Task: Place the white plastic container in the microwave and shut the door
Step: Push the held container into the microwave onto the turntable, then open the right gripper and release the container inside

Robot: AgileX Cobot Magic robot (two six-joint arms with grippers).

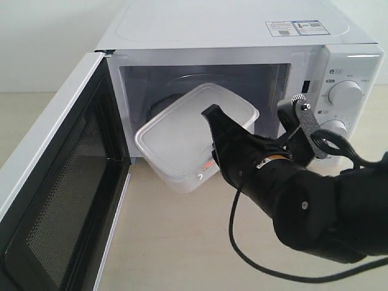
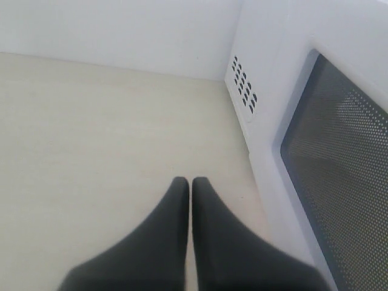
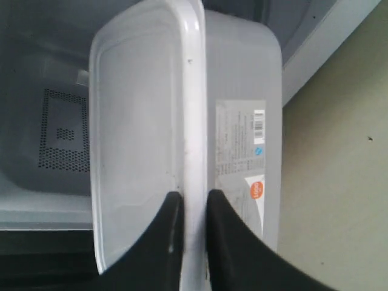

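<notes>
The white plastic container (image 1: pixel 182 133) hangs tilted in the mouth of the microwave (image 1: pixel 242 36), half inside the cavity. My right gripper (image 1: pixel 212 121) is shut on the rim of its lid. In the right wrist view that gripper (image 3: pixel 194 200) pinches the lid edge of the container (image 3: pixel 139 121), with the side label beside one finger. The door (image 1: pixel 54 200) stands wide open to the left, its mesh inner face showing. My left gripper (image 2: pixel 191 185) is shut and empty above the table, next to the door (image 2: pixel 339 157).
Two round dials (image 1: pixel 345 94) sit on the microwave's right panel. A black cable (image 1: pixel 242 242) loops from the right arm over the beige table (image 1: pixel 176 242). A pale wall stands behind.
</notes>
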